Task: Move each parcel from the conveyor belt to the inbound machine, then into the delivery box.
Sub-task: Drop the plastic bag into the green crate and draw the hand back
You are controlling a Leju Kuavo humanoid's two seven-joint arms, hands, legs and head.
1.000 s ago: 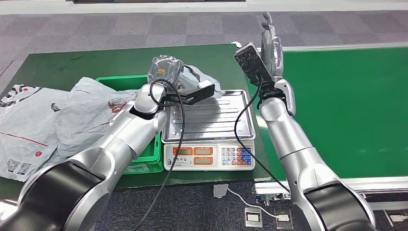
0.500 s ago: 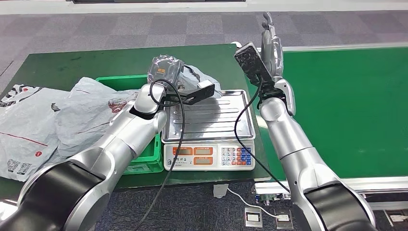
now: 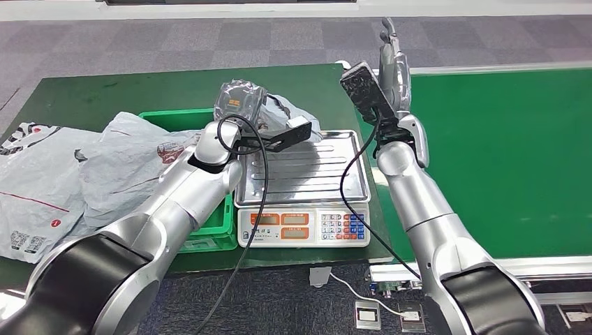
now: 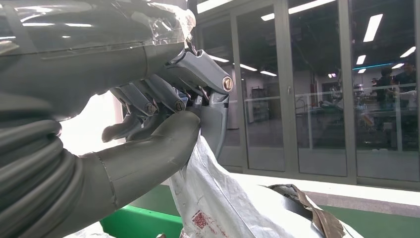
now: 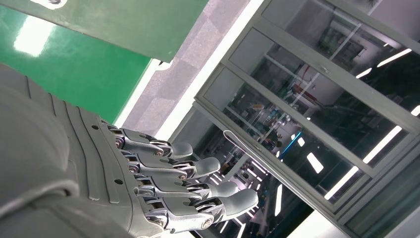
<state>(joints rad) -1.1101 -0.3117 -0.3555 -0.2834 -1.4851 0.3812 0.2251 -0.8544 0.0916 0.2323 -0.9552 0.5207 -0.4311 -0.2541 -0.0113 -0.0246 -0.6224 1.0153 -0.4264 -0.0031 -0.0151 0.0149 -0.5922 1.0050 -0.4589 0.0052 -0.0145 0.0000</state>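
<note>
My left hand (image 3: pixel 239 105) hangs over the far corner of the scale's steel tray (image 3: pixel 307 174), beside the green delivery box (image 3: pixel 165 118). In the left wrist view the thumb and fingers (image 4: pixel 168 101) are curled in and pinch the top of a crumpled grey plastic parcel (image 4: pixel 223 203). That parcel (image 3: pixel 290 112) hangs behind the tray's far edge. My right hand (image 3: pixel 392 63) is raised upright over the table's edge by the green conveyor belt (image 3: pixel 502 153). Its fingers (image 5: pixel 188 183) are stretched out and hold nothing. The tray is bare.
Several grey parcel bags (image 3: pixel 119 167) fill the green box and spill over the green table (image 3: pixel 84 91) to the left. The scale's keypad (image 3: pixel 345 227) faces me. Black cables (image 3: pixel 255 181) loop from both wrists across the tray. No parcel lies on the belt in view.
</note>
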